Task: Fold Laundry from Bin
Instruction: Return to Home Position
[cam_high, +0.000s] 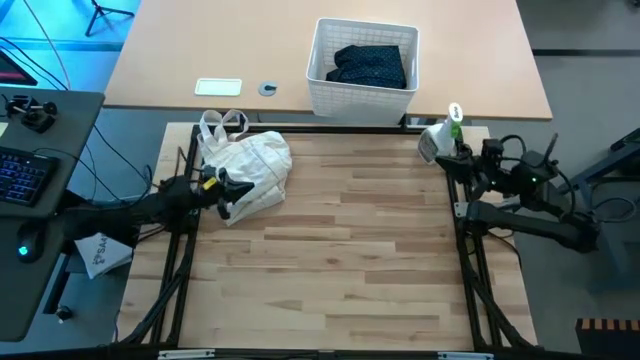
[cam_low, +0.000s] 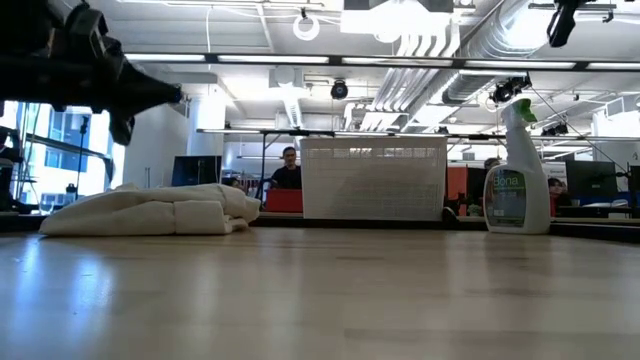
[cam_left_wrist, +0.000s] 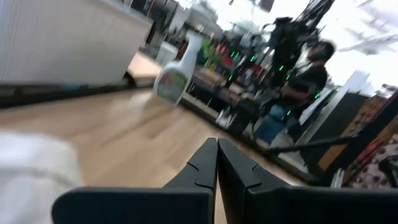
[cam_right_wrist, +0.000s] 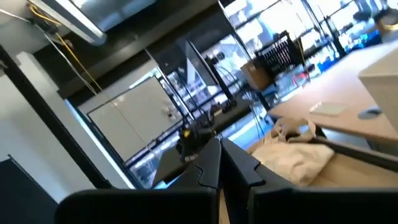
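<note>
Left end effector pressed together by bag | right end effector same, right edge | laundry in far bin: soft, floppy, I'd grab a folded edge

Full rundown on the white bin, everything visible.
The white bin is a rectangular plastic basket with fine lattice walls, upright and open-topped. It stands on the tan table just beyond the wood worktop's far edge, right of centre. A dark navy garment lies inside, none of it showing above the rim in the low view. Nothing grips the bin. The spray bottle stands apart from it, to its right.
</note>
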